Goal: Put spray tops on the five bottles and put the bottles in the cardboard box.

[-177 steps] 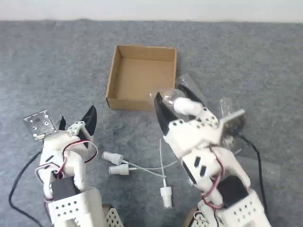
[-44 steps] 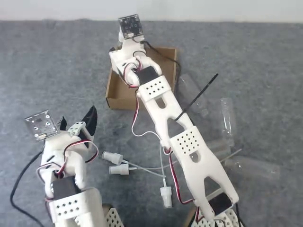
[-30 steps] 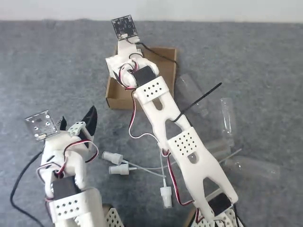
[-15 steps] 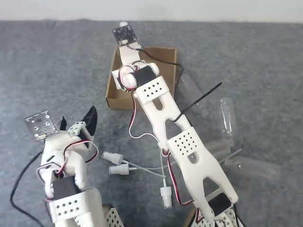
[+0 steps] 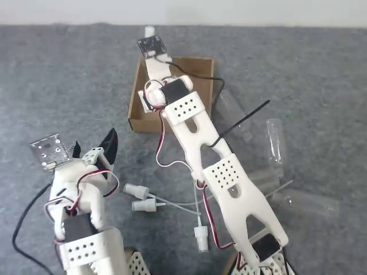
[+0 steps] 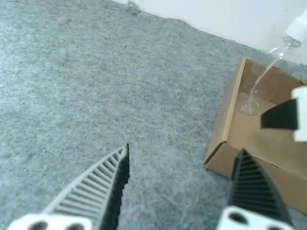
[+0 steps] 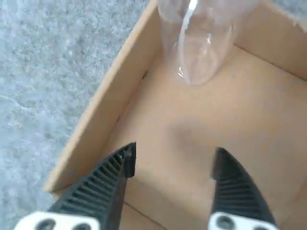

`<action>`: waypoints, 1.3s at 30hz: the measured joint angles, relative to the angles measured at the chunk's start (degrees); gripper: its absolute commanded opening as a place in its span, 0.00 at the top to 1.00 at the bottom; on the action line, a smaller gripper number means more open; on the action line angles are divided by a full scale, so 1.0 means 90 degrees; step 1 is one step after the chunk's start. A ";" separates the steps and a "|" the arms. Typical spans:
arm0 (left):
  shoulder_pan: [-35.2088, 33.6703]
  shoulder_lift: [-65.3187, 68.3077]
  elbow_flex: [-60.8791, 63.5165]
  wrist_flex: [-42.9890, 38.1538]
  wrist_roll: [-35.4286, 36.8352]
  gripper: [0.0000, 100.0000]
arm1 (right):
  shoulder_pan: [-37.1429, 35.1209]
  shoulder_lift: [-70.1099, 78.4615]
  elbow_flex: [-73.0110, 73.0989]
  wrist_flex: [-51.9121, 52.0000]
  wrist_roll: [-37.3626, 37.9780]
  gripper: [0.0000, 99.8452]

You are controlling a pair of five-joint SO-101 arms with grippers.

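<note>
Nearby, the left gripper (image 6: pixel 183 152) gapes wide and empty just short of the cardboard box (image 6: pixel 224 132). Over the box, the right gripper (image 7: pixel 175 149) spreads wide, gripping nothing; beyond it, a clear bottle (image 7: pixel 201 45) stands inside the box.

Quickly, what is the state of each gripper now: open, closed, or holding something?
Left gripper: open, holding nothing.
Right gripper: open, holding nothing, over the cardboard box; the bottle is apart from it.
</note>
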 measured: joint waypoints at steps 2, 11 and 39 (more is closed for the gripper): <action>0.0000 0.0000 0.0000 0.0000 0.0000 0.68 | 0.0000 -0.0264 0.0000 0.0098 0.0000 0.82; 0.0000 0.0000 0.0000 0.0000 0.0000 0.68 | 0.0000 -0.1201 0.0000 0.0918 0.0000 0.82; 0.0000 0.0000 0.0000 0.0000 0.0000 0.68 | 0.0234 -0.3194 0.0811 0.1739 0.1162 0.82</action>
